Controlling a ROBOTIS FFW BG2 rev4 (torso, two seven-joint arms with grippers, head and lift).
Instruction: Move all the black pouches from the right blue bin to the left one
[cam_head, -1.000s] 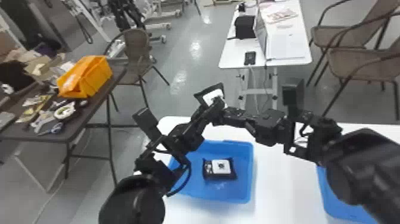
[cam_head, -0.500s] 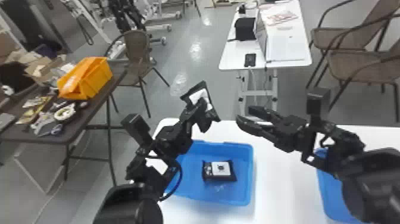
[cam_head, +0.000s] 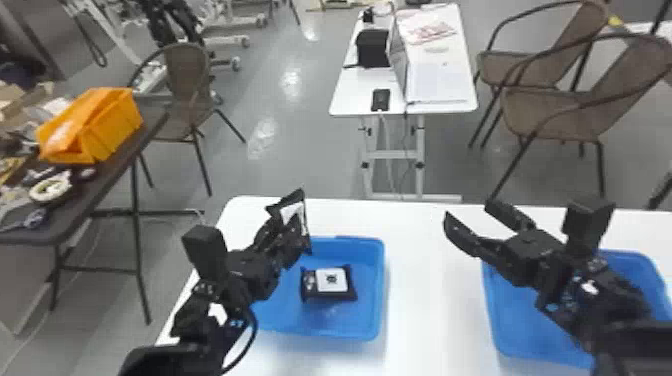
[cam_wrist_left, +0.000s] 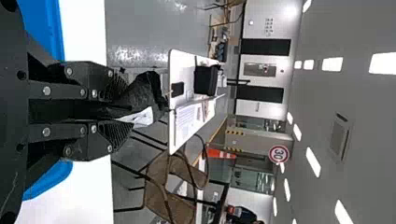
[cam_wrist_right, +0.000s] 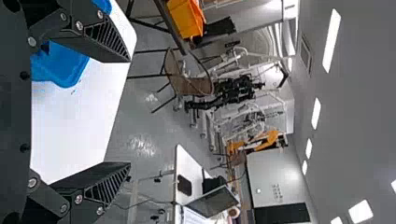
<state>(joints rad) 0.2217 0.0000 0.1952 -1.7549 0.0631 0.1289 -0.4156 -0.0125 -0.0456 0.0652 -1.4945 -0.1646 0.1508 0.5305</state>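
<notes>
Left gripper (cam_head: 286, 235), black w/ two flat fingers, is clamped on a black plastic pouch w/ a white label (cam_head: 291, 212), held up at the far left corner of the left blue plastic bin (cam_head: 368, 305) in head view; left wrist view has the fingers (cam_wrist_left: 95, 140) closed on it too, w/ the pouch sticking out past the tips. 2nd pouch, black w/ a square white label (cam_head: 332, 280), lies flat on the left bin's floor, toward its right side, apart from the held one. Right gripper (cam_head: 467, 211), same type, has its fingers wide apart, nr the far left corner of the right blue plastic bin (cam_head: 522, 325), tips pointing left & far over the bare tabletop; right wrist view agrees, w/ a big gap btwn fingers. Right arm hides part of that bin, so can't tell what's under it. Both bins sit on the white rectangular table (cam_head: 425, 300), well apart, w/ white surface btwn. Bkgd: dark-topped table (cam_head: 112, 170) at left w/ orange plastic bin (cam_head: 107, 132) & misc. small stuff; small white table (cam_head: 442, 87) at far side w/ open laptop & a small black flat device (cam_head: 381, 100); brown woven chairs (cam_head: 555, 112) at far right, another (cam_head: 187, 75) at far left.
</notes>
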